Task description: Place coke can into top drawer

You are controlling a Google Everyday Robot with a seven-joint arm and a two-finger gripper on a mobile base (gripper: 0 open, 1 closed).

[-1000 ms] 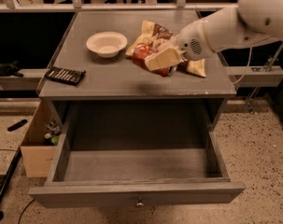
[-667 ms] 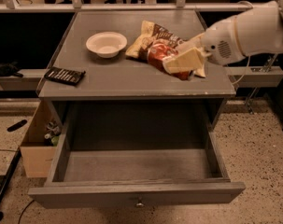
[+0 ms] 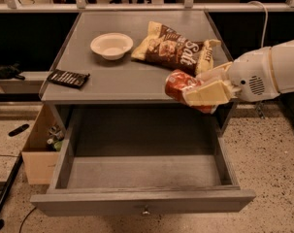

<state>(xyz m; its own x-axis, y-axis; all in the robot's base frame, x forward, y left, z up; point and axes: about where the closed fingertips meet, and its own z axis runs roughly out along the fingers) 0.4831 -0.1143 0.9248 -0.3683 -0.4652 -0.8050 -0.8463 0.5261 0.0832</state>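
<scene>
Around your end effector [image 3: 192,87], just behind it and a little to the left as you see it, a brown-and-cream chip bag [image 3: 173,47] lies flat on the table [image 3: 117,84], with its near corner close to the upper finger. Farther left of the end effector, and well apart from it, a white bowl [image 3: 111,45] sits upright on the table. Farther left again, near the table's front left corner, there is a flat black object [image 3: 68,78]. Down and far to the left of the end effector, an open cardboard box [image 3: 40,152] stands on the floor against the cabinet's side, with a few small things inside that you cannot make out.

Below the end effector, the top drawer [image 3: 112,202] is pulled out, its floor bare and its small round knob [image 3: 145,210] facing you. The table's front edge runs just behind and beside the end effector, and the drawer's right wall lies below it, slightly to the right.

The end effector is clamped on the coke can [image 3: 178,84]. One cream finger [image 3: 207,93] crosses the can's near side and the other sits at its far side. The can lies tilted on its side in this grip, its free end sticking out to the left of the fingers, off the table surface. It hangs at the table's front right corner, above the right rear part of the open drawer. The white arm [image 3: 270,74] reaches in from the right.
</scene>
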